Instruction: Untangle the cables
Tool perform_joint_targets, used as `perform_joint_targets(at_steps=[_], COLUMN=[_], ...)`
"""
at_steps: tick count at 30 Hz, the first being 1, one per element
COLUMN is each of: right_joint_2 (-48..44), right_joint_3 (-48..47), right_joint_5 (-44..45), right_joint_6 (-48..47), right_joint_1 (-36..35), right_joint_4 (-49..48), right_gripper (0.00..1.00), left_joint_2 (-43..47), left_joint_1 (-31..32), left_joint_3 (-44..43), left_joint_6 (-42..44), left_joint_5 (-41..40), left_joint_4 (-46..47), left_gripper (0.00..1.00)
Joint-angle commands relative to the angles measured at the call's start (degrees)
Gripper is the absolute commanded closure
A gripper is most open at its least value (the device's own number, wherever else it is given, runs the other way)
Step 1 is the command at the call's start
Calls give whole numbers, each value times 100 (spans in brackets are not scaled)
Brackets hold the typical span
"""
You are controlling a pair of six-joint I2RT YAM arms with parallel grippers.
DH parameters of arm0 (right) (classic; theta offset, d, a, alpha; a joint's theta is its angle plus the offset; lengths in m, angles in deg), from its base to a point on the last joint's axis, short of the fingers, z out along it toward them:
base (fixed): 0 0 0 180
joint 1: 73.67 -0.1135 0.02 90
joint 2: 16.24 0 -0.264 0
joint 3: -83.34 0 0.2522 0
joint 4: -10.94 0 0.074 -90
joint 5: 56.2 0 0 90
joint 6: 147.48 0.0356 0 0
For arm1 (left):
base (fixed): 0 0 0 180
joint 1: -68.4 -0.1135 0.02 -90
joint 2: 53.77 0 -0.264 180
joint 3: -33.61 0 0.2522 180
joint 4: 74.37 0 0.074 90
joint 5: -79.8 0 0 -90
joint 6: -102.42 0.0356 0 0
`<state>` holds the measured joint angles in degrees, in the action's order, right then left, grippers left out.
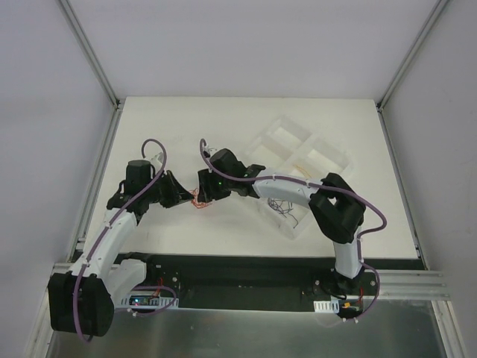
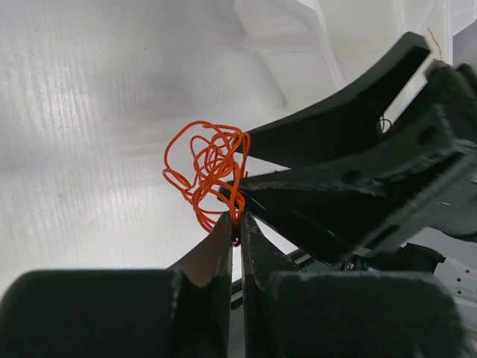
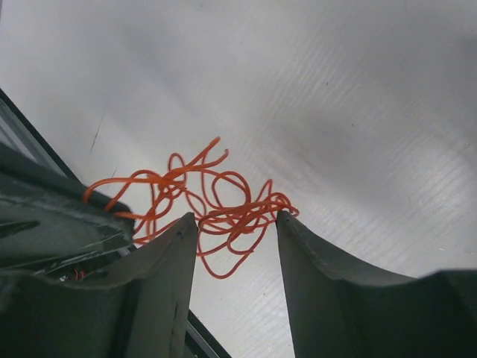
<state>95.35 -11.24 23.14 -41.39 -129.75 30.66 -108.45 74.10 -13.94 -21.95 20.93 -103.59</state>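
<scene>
A small tangle of thin orange-red cables [image 1: 198, 200] hangs between my two grippers over the white table. In the left wrist view the tangle [image 2: 209, 170] sits just above my left gripper [image 2: 236, 221], whose jaws are shut on a strand at its bottom. In the right wrist view the tangle [image 3: 216, 201] spans the gap of my right gripper [image 3: 235, 218], which is open with its fingertips on either side of the loops. From above, the left gripper [image 1: 186, 195] and right gripper [image 1: 204, 191] nearly touch. Dark thin wires [image 1: 283, 209] lie in a tray compartment.
A clear plastic tray [image 1: 287, 130] with several compartments stands at the centre right of the table, under the right arm's forearm. Metal frame rails run along the table's left and right sides and its near edge.
</scene>
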Motion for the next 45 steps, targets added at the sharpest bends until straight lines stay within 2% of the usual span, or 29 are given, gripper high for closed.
perform_joint_targets(at_steps=[1, 4, 6, 11, 17, 23, 30, 32, 34, 35, 40, 45], right_joint_2=[275, 398, 416, 39, -655, -1130, -1491, -1579, -1623, -1640, -1921, -2124], right_joint_3=[-145, -66, 82, 776, 1655, 2000, 1947, 1938, 1947, 1947, 1947, 1754], right_joint_5=[81, 81, 55, 318, 889, 1399, 1566, 1523, 1540, 1566, 1453, 479], right_joint_6=[148, 148, 131, -36, -282, -458, -608, -669, -713, -731, -1038, -1424], right_joint_1=[-18, -18, -26, -70, -123, -220, -264, -281, -308, -316, -343, -352], right_joint_4=[-130, -121, -121, -130, 19, 370, 758, 819, 889, 916, 794, 109], right_gripper=[55, 67, 78, 99, 100, 100, 95, 85, 66, 60, 48, 41], left_joint_2=[290, 466, 606, 844, 1222, 1240, 1126, 1117, 1152, 1152, 1100, 968], left_joint_1=[46, 46, 46, 46, 37, 37, 46, 37, 37, 46, 37, 37], left_joint_3=[-93, -129, -164, -427, -989, -1614, -1579, -1561, -1596, -1640, -1895, -2036], left_joint_6=[-140, -219, -228, -96, 334, 958, 1046, 1029, 1038, 1046, 1108, 1038], left_joint_5=[226, 261, 192, -19, -932, -1689, -1646, -1716, -1716, -1655, -1006, -363], left_joint_4=[8, 8, 0, -106, -545, -1019, -1161, -1213, -1231, -1231, -1196, -1169], left_gripper=[100, 100, 100, 100, 100, 100, 100, 100, 100, 100, 100, 100])
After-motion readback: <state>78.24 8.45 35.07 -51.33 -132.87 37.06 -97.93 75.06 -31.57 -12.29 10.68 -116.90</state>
